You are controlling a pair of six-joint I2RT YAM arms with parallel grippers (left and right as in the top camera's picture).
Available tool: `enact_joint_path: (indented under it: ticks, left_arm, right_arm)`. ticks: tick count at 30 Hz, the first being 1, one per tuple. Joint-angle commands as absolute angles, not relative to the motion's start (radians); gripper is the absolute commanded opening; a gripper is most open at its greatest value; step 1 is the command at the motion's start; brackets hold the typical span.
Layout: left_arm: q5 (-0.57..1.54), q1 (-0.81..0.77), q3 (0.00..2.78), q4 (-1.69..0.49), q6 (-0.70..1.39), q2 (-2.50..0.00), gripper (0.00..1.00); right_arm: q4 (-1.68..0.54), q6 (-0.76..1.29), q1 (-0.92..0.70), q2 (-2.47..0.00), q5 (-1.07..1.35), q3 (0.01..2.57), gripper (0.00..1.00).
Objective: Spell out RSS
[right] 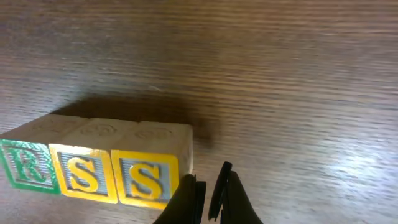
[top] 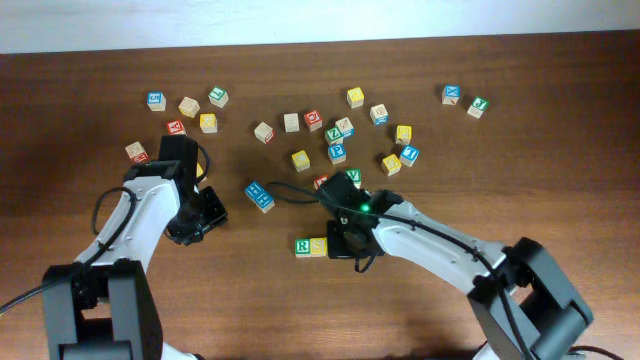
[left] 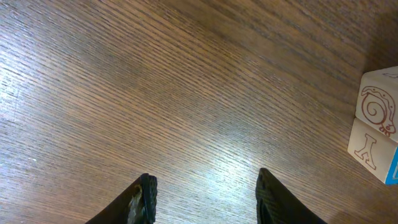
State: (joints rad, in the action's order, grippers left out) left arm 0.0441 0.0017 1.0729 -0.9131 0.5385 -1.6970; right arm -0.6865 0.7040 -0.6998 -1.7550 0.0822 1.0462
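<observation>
Overhead: R cube (top: 302,246) and first S cube (top: 318,246) touch in a row on bench (top: 250,310), front-centre. Second S cube hidden under right hand (top: 343,243). Left hand (top: 203,214) well apart to left, over bare wood.

Left wrist: left hand fingers spread, nothing between them. Snail-picture cube (left: 378,106) at right edge.

Right wrist: R, S and second S cube (right: 146,180) sit flush, reading RSS. Right hand pinched closed, empty, tips low just beside last S; contact unclear.

Judgement: word looks complete; only pulling arm clear remains.
</observation>
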Motion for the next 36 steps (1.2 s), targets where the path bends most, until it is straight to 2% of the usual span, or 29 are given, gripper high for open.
enact_joint_path:
  ticks: [1,7,12,13,14,15,16,17,18,20,25,35,36]
  left_arm:
    - [0.037,0.007,1.081,-0.918,0.522,-1.682,0.44]
    - [0.037,0.007,1.081,-0.918,0.522,-1.682,0.44]
    - [0.037,0.007,1.081,-0.922,0.522,-1.682,0.45]
    - [0.036,0.007,1.081,-0.921,0.522,-1.682,0.50]
    - [0.036,0.007,1.081,-0.920,0.522,-1.682,0.64]
    - [0.036,0.007,1.081,-0.919,0.522,-1.682,0.92]
    - [0.036,0.007,1.081,-0.918,0.522,-1.682,0.99]
    - [0.036,0.007,1.081,-0.918,0.522,-1.682,0.99]
    - [0.037,0.007,1.081,-0.918,0.522,-1.682,0.99]
    - [0.036,0.007,1.081,-0.918,0.522,-1.682,0.99]
    - [0.036,0.007,1.081,-0.918,0.522,-1.682,0.99]
    - [0.036,0.007,1.081,-0.918,0.522,-1.682,0.99]
    - [0.036,0.007,1.081,-0.918,0.522,-1.682,0.99]
  right_arm:
    - [-0.664,0.688,-0.700,-1.775,0.124,1.036,0.04]
    - [-0.694,0.687,-0.692,-1.774,0.096,1.040,0.04]
    - [-0.909,0.599,-0.549,-1.724,0.056,1.141,0.04]
    - [-0.950,0.578,-0.522,-1.693,0.057,1.164,0.04]
    - [-1.018,0.553,-0.501,-1.638,0.057,1.195,0.04]
    - [-1.066,0.553,-0.494,-1.586,0.056,1.214,0.04]
    - [-1.111,0.553,-0.490,-1.532,0.056,1.225,0.05]
    - [-1.177,0.553,-0.490,-1.430,0.056,1.229,0.10]
    - [-1.232,0.553,-0.490,-1.342,0.055,1.229,0.25]
    - [-1.372,0.558,-0.492,-1.117,0.030,1.229,0.98]
    - [-1.444,0.565,-0.492,-0.853,0.118,1.227,0.98]
    - [-1.485,0.567,-0.490,-0.836,0.130,1.227,0.98]
    - [-1.485,0.616,-0.490,-0.836,0.098,1.227,0.98]
